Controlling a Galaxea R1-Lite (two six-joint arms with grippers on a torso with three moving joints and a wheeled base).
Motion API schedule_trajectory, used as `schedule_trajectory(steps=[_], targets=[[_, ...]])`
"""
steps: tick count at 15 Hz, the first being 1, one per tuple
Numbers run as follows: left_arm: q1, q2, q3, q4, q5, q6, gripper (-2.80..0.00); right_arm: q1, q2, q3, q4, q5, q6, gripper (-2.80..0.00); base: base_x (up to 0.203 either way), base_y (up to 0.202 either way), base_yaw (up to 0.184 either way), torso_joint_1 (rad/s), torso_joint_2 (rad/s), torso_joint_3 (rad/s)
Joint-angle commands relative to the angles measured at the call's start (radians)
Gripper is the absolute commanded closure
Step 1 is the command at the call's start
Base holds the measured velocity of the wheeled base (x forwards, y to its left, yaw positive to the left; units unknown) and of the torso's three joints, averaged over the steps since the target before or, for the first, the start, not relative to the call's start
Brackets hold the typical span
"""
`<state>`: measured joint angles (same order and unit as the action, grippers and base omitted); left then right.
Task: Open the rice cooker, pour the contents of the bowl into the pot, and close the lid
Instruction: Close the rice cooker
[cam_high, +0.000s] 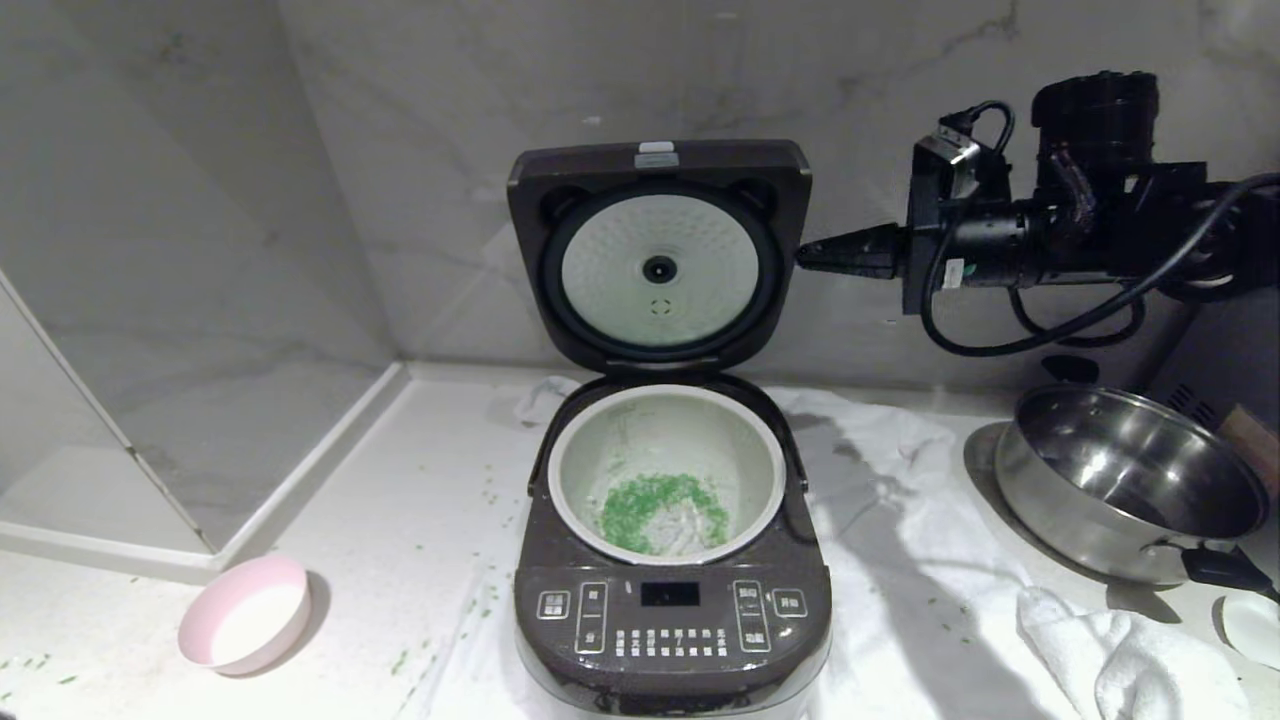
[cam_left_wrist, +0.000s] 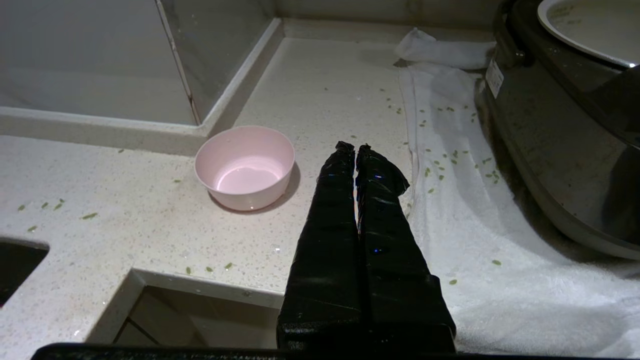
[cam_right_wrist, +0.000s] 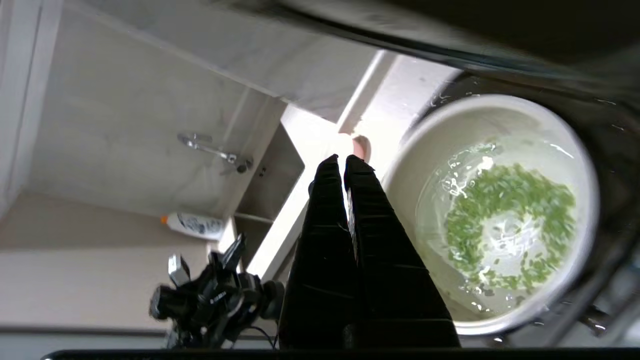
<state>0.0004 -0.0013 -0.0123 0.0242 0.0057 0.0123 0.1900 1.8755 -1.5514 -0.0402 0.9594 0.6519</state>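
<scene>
I see my right gripper (cam_high: 805, 260) pressed together and empty, held level with its tip just beside the right edge of the raised lid (cam_high: 658, 255). Under it the rice cooker (cam_high: 672, 600) stands open, green bits (cam_high: 660, 508) lying in the pot (cam_high: 570, 470). My left gripper (cam_left_wrist: 354, 149), also together, hangs near the empty bowl (cam_left_wrist: 244, 167) on the counter (cam_left_wrist: 125, 230).

The right end effector (cam_right_wrist: 340, 162), its 2 black fingers pressed together, is held beside the raised lid. Green bits (cam_right_wrist: 505, 220) ring the pot's wet bottom at 3 o'clock from the fingertips.
</scene>
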Motion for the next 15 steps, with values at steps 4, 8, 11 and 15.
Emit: schedule_trajectory(steps=[4,8,11,15], targets=[[0.0,-0.002,0.0,0.0,0.0,0.001,0.0,-0.014,-0.136,-0.03,-0.14,-0.156,-0.006,0.0,0.0,0.0,0.0,0.0,0.0,0.0],[0.0,-0.002,0.0,0.0,0.0,0.001,0.0,-0.043,-0.01,-0.191,-0.155,-0.241,-0.004,0.0,0.0,0.0,0.0,0.0,0.0,0.0],[0.0,-0.002,0.0,0.0,0.0,0.0,0.0,-0.06,0.114,-0.308,-0.157,-0.285,-0.004,0.0,0.0,0.0,0.0,0.0,0.0,0.0],[0.0,-0.002,0.0,0.0,0.0,0.0,0.0,-0.067,0.266,-0.403,-0.162,-0.298,-0.001,0.0,0.0,0.0,0.0,0.0,0.0,0.0]])
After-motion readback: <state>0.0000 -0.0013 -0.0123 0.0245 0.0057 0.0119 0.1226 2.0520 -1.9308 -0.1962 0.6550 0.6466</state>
